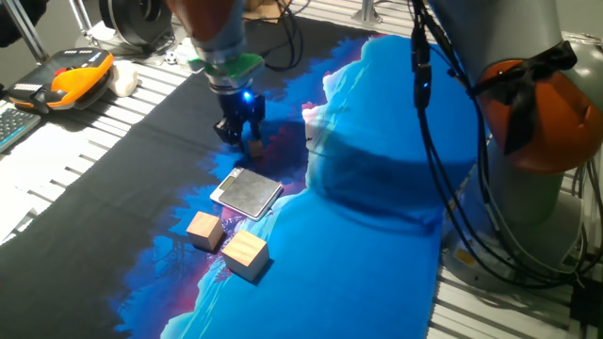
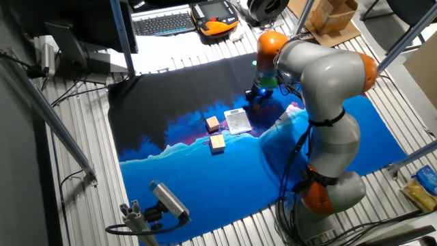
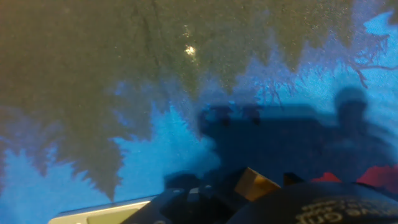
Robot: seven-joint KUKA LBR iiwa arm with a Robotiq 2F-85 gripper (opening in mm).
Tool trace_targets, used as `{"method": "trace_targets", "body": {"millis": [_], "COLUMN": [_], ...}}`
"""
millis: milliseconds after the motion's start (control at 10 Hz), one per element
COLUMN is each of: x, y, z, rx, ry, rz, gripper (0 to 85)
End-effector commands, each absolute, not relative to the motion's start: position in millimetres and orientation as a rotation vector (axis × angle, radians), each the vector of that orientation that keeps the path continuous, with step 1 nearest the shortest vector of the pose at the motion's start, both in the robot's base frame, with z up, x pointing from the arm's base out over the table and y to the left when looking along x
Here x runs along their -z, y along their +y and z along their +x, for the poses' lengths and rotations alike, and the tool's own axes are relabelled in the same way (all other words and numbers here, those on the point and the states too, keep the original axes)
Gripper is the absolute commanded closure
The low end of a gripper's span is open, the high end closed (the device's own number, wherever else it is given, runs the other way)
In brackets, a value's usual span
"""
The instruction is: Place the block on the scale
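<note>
The block, a small light-brown wooden cube, sits at the tips of my gripper, which is part open just above the cloth. In the hand view the block shows tilted between the dark fingers at the bottom edge. The scale, a flat dark-grey plate with a white rim, lies on the cloth just in front of the gripper, apart from it. Its white rim also shows at the bottom left of the hand view. In the other fixed view the gripper is beyond the scale.
Two larger wooden cubes stand in front of the scale. The black and blue cloth lies flat, with a shadow to the right. The arm's base and its cables stand at the right. An orange pendant lies at the far left.
</note>
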State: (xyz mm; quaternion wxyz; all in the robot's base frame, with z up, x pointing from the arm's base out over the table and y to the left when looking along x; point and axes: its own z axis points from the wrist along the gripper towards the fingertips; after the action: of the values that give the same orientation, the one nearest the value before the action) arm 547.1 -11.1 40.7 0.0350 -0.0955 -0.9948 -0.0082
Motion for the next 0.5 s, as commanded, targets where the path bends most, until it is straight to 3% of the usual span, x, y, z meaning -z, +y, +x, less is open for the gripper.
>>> {"method": "trace_targets", "body": {"millis": [0,400], "x": [-37.7,-37.7], "y": [-9.5,-9.5], "z": [544.7,544.7], "rx": [0.033,0.041], "ry": [-3.054,-3.008], "rz": [-0.286,-0.294], "gripper": [51.0,51.0]}}
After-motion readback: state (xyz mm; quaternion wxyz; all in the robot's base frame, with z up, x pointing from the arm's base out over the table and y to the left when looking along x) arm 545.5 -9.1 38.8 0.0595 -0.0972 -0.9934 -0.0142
